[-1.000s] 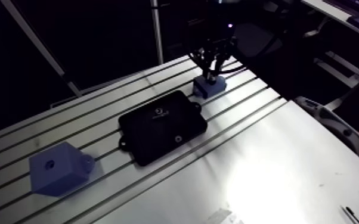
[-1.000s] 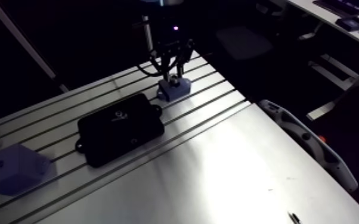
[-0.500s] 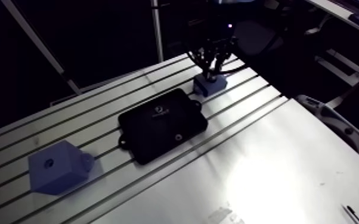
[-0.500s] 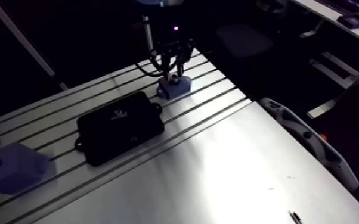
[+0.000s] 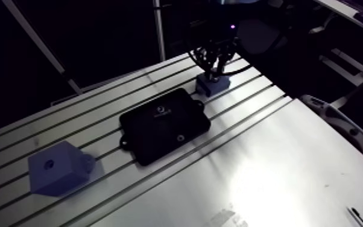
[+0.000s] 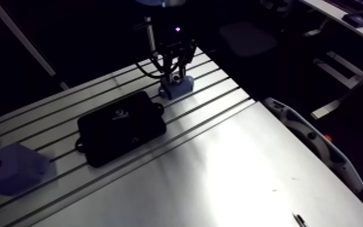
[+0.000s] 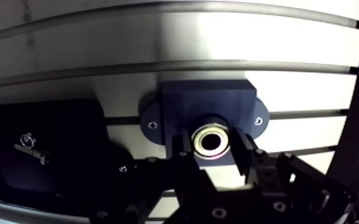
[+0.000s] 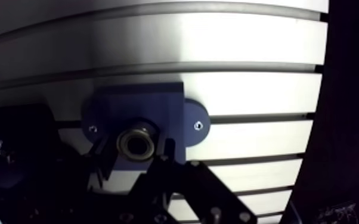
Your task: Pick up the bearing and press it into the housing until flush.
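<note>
- While the gripper (image 7: 213,148) is hanging over the blue housing (image 7: 203,100), its two fingers are pressing on the bearing (image 7: 210,140) from both sides.
- The bearing is sitting at the housing's hole.
- The housing is lying on the table (image 7: 217,36), just beside a black case (image 7: 39,149).

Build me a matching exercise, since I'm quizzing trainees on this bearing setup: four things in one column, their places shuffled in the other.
Things:
1. bearing
2. housing
3. black case
4. blue cube

Places:
A. middle of the table, beside the housing
B. alone at the table end farthest from the gripper
C. between the gripper's fingers
D. right under the gripper, below the bearing

Pairs: 1-C, 2-D, 3-A, 4-B
</note>
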Robot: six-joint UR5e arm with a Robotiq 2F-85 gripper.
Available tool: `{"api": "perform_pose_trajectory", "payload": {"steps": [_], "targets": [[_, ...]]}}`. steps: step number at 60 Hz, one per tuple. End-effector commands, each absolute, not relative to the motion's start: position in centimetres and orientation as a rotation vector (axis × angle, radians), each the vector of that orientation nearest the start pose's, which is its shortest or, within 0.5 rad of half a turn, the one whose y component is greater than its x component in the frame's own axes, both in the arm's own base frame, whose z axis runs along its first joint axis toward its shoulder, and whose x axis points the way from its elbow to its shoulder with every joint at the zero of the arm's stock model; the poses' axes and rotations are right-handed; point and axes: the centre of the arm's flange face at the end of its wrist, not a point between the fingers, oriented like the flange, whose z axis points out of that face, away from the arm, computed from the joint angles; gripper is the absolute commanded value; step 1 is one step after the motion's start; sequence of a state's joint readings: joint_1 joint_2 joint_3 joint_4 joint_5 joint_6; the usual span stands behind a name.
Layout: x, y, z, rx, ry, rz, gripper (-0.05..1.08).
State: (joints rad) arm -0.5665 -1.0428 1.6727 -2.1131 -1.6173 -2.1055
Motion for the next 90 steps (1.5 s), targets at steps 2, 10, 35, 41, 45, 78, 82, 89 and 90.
{"api": "perform_pose_trajectory", "payload": {"steps": [2, 10, 35, 41, 45, 78, 82, 89, 90], "targets": [[-59.34, 22.57, 19.03, 0.047, 3.042, -0.012, 0.59], [-59.35, 22.58, 19.05, 0.047, 3.044, -0.011, 0.59], [-59.10, 22.41, 18.68, 0.049, 3.037, -0.017, 0.59], [-59.15, 22.44, 18.56, 0.049, 3.036, -0.018, 0.59], [-59.15, 22.45, 18.56, 0.049, 3.036, -0.018, 0.59], [-59.37, 22.59, 18.76, 0.047, 3.041, -0.013, 0.59], [-59.38, 22.59, 18.68, 0.047, 3.040, -0.014, 0.59], [-59.38, 22.59, 18.68, 0.047, 3.040, -0.014, 0.59], [-59.38, 22.59, 18.68, 0.047, 3.040, -0.014, 0.59]]}}
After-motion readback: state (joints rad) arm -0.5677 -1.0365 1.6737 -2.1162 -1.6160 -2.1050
